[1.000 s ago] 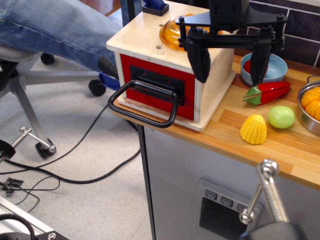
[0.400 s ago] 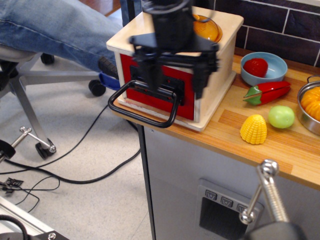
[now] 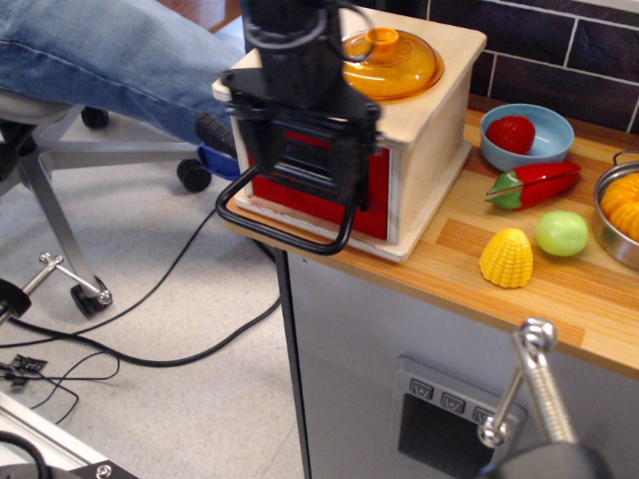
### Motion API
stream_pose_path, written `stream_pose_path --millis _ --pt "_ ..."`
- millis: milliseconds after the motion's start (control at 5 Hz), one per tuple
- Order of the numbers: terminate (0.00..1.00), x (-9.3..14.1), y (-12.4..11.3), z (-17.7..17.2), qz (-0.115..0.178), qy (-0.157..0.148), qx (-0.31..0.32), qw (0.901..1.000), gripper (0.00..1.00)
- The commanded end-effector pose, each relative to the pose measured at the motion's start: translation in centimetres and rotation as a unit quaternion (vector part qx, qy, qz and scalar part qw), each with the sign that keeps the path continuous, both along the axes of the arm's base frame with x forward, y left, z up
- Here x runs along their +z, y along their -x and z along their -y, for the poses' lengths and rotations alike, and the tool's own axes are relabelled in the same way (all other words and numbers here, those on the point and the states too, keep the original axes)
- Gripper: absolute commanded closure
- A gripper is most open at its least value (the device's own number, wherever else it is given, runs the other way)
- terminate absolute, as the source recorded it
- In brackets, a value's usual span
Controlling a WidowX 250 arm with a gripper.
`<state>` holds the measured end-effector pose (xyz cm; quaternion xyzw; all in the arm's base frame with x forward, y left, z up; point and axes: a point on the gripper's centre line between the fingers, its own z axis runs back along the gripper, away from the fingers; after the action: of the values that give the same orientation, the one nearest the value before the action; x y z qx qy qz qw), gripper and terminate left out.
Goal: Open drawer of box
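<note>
the black gripper [image 3: 303, 158] is hanging in front of the red face of the drawer [image 3: 321, 190], its two fingers [image 3: 356, 168] spreading wide on either side of the black plate, just above the loop handle [image 3: 283, 225] and closing on nothing. the drawer is sitting flush in the pale wooden box [image 3: 419, 140], which is standing at the left end of the wooden counter [image 3: 559, 289] with an orange lid [image 3: 391, 62] resting on its top. to the right, well apart from the box, a yellow toy corn [image 3: 506, 257], a green ball [image 3: 562, 234], a red pepper [image 3: 534, 183] and a blue bowl [image 3: 554, 135] are lying on the counter.
</note>
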<state>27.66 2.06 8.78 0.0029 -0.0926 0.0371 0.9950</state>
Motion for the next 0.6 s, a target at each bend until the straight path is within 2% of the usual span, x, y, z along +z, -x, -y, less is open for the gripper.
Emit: stream_pose_path --millis 0,200,400 --pt "0.00 -0.5 -1.3 -1.2 0.030 -0.035 -0.014 0.9988 0.00" --pt "0.00 -1.9 -1.2 -1.6 0.029 -0.053 -0.014 0.9981 0.00" --pt "0.00 -3.2 -0.6 -1.6 0.028 -0.055 -0.019 0.9979 0.00"
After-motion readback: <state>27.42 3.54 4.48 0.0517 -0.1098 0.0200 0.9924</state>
